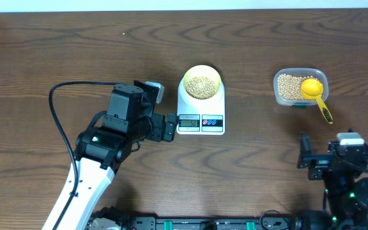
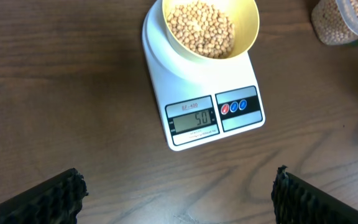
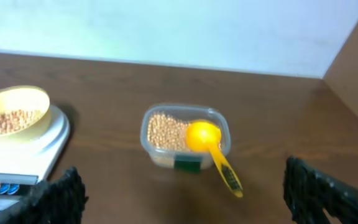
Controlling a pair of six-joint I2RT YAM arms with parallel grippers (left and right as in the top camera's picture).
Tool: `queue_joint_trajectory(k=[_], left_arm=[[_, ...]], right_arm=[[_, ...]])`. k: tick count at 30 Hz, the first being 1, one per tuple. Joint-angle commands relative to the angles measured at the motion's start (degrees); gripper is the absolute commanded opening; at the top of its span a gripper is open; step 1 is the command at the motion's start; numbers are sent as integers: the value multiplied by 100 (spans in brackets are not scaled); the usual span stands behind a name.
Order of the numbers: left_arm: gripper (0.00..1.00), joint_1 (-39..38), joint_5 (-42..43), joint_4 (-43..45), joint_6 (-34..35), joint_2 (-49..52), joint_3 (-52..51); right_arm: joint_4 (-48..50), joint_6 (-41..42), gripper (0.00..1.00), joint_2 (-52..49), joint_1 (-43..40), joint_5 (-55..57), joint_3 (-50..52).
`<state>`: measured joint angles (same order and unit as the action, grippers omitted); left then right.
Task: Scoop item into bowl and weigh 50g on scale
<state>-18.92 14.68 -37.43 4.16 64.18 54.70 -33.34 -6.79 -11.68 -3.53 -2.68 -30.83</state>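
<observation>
Beans [image 2: 201, 28], small, round and tan, lie in the pale yellow bowl [image 2: 248, 37], and the bowl stands on the round back part of the white scale [image 2: 163, 78]. On the scale's front, the small label above the display [image 2: 194, 120] reads "SF-400" and the display itself shows "50"; beside it are round red and blue buttons [image 2: 233, 106]. To the right of the scale, well apart from it, stands a clear plastic tub [image 3: 146, 134] with more beans, and a bright yellow scoop [image 3: 204, 137] rests in it with the handle out over the rim. The handle has dark print and the tub has a green label, both too blurred to read. Everything stands on a dark brown wooden table [image 1: 43, 51], with a pale wall [image 3: 166, 25] behind. I count one bowl, one scale, one tub and one scoop. The left gripper [image 2: 179, 177] is just off the front left corner of the scale, jaws spread wide and holding nothing. The right gripper [image 3: 182, 171], near the tub and far right of the scale, is also wide apart and empty.
</observation>
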Motion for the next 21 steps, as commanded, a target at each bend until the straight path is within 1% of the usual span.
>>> queue_joint_trajectory(k=[1, 12, 21], left_arm=[[98, -2, -39, 0, -94, -22, -15], [98, -2, -39, 0, -94, -22, -15], [98, -2, -39, 0, -94, -22, -15]], right_arm=[[389, -61, 99, 278, 144, 85, 514], [1784, -81, 99, 695, 358, 234, 1827], [2653, -391, 99, 1036, 417, 234, 2564]])
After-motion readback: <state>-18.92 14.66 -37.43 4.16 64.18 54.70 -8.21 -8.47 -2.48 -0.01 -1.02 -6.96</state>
